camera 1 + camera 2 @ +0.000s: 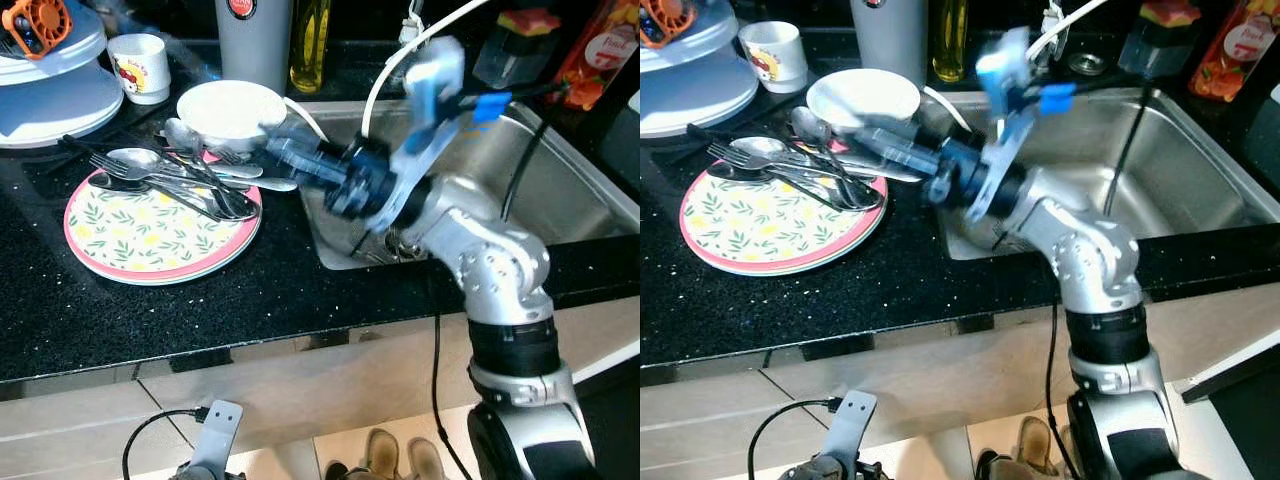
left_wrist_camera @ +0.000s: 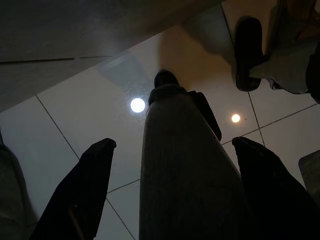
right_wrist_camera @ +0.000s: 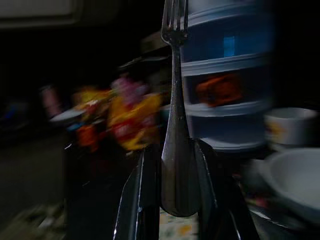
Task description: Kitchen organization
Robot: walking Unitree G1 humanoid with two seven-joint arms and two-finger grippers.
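A pink-rimmed plate (image 1: pixel 140 238) with a leaf pattern lies on the black counter. Several forks and spoons (image 1: pixel 190 180) are piled across its far side. My right arm reaches left from over the sink, motion-blurred. Its gripper (image 1: pixel 280 153) hovers just right of the cutlery pile, beside a white bowl (image 1: pixel 232 108). In the right wrist view the right gripper (image 3: pixel 176 150) is shut on a fork (image 3: pixel 173 100), gripping the handle with the tines pointing away. My left gripper (image 2: pixel 173 142) hangs low, open, over the tiled floor.
A steel sink (image 1: pixel 560 190) lies to the right. A white cup (image 1: pixel 140 67), a grey tumbler (image 1: pixel 255 40) and an oil bottle (image 1: pixel 310 40) stand at the back. A white stacked container (image 1: pixel 50 90) sits far left. Shoes (image 1: pixel 400 455) lie on the floor.
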